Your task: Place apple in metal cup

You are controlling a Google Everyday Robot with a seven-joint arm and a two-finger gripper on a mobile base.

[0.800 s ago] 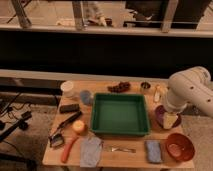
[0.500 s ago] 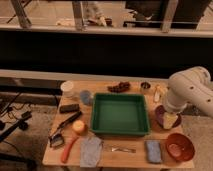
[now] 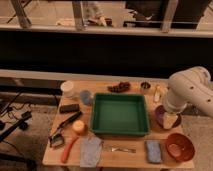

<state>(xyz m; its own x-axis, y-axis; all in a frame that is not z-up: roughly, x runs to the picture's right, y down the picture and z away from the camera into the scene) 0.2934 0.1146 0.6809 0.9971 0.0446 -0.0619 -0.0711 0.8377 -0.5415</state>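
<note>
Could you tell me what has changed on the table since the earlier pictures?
Nothing visibly changed. The gripper hangs over the purple bowl at the right; the apple lies left of the green tray, the metal cup at the far edge.

Gripper (image 3: 170, 119) right of tray (image 3: 120, 115) (apple (image 3: 78, 127) left)

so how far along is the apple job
Nothing looks done: the apple sits left of the green tray, far from the metal cup at the back. Nothing in hand; the gripper hangs open over the purple bowl. Picking, carrying and placing all remain.
</note>
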